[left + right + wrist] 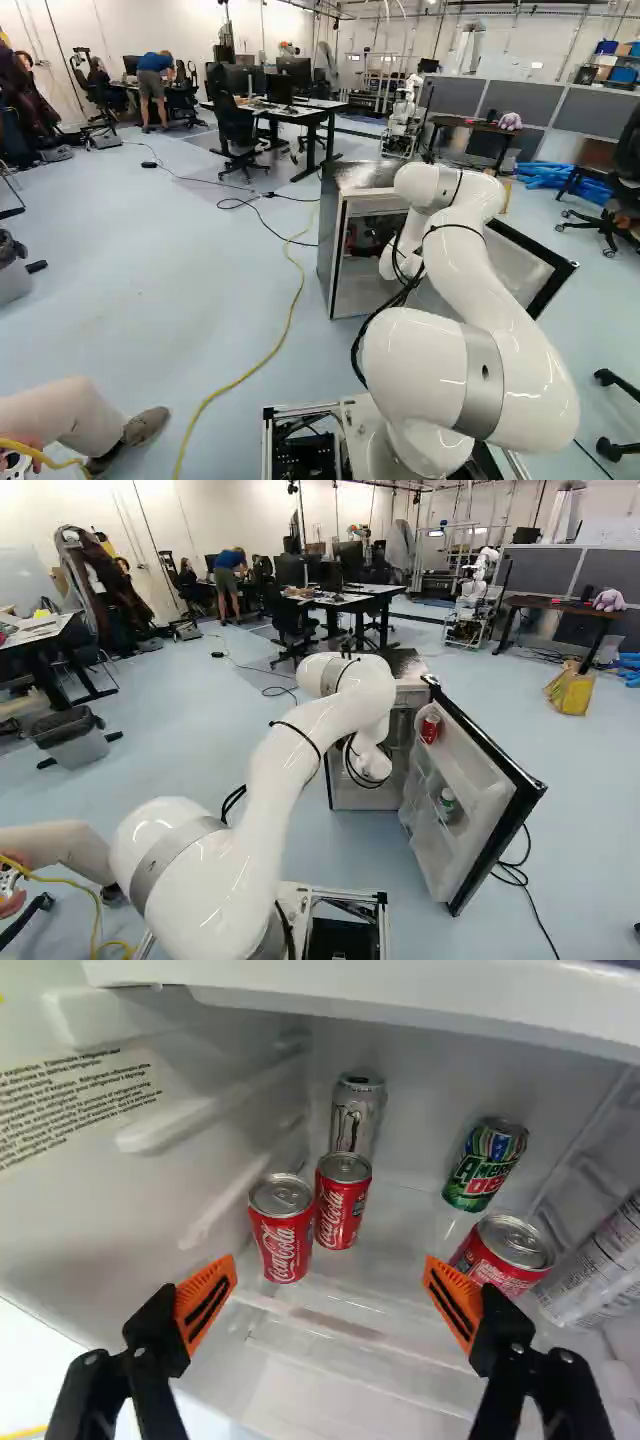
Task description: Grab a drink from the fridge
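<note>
Two red cans [283, 1235] near fridge wall [90, 1210], gap to third can [507, 1250], pincer [367, 236] spread

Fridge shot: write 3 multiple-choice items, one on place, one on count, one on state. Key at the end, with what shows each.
1. In the wrist view, where is the green can?
A) on the floor
B) between the pincer's fingers
C) inside the fridge, beyond a red can

2. How many red cans show in the wrist view?
A) one
B) three
C) five

3. How does the pincer stand?
A) open
B) shut on a can
C) shut on nothing

Key:
1 C: it is deeper in the fridge than that red can.
2 B: two stand close together, the third is apart, near one orange pad.
3 A: the pads are wide apart with no can gripped.
</note>
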You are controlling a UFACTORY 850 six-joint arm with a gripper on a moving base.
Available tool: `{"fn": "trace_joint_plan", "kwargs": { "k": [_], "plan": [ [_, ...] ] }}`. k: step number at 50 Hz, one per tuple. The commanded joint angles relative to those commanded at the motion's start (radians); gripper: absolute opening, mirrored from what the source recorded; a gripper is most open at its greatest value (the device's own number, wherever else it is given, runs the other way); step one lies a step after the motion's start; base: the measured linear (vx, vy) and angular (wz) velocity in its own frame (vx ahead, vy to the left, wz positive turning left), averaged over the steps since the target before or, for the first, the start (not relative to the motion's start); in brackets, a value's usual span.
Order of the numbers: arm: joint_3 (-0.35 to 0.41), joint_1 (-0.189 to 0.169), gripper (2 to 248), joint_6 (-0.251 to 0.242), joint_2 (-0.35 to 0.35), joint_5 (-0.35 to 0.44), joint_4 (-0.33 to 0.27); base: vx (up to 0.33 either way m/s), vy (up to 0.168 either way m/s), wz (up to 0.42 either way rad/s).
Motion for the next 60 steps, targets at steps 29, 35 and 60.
{"fn": "trace_joint_plan", "kwargs": {
  "k": [29,35,60],
  "plan": [
    [0.000,0.000,216,0.000,0.000,0.000,0.000,0.000,0.000,0.000],
    [0.000,0.000,218,0.000,0.000,0.000,0.000,0.000,0.000,0.000],
    [0.000,0.000,201,0.000,0.000,0.000,-0.009,0.000,0.000,0.000]
  ]
}}
